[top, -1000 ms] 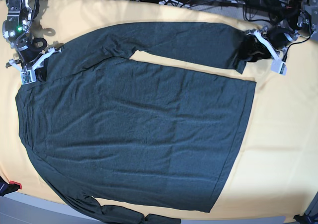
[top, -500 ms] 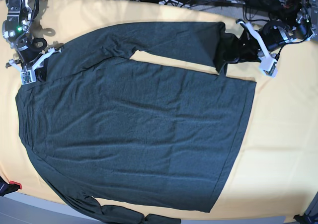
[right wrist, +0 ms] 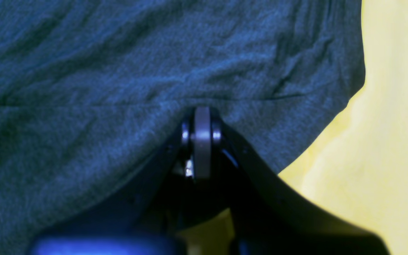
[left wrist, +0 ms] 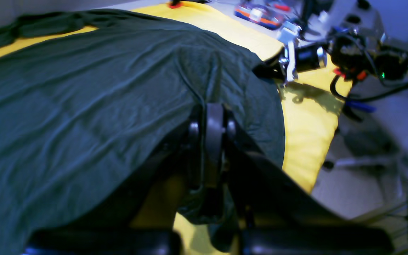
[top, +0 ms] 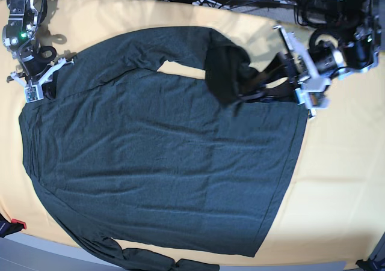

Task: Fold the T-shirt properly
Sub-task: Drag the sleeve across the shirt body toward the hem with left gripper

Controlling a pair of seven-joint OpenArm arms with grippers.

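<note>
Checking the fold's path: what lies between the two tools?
In the base view, only T-shirt spans from the right tool to the left tool.

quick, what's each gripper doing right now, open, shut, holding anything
Left gripper: shut on the T-shirt, holding its sleeve end lifted over the body.
Right gripper: shut on the T-shirt, at its shoulder edge.
</note>
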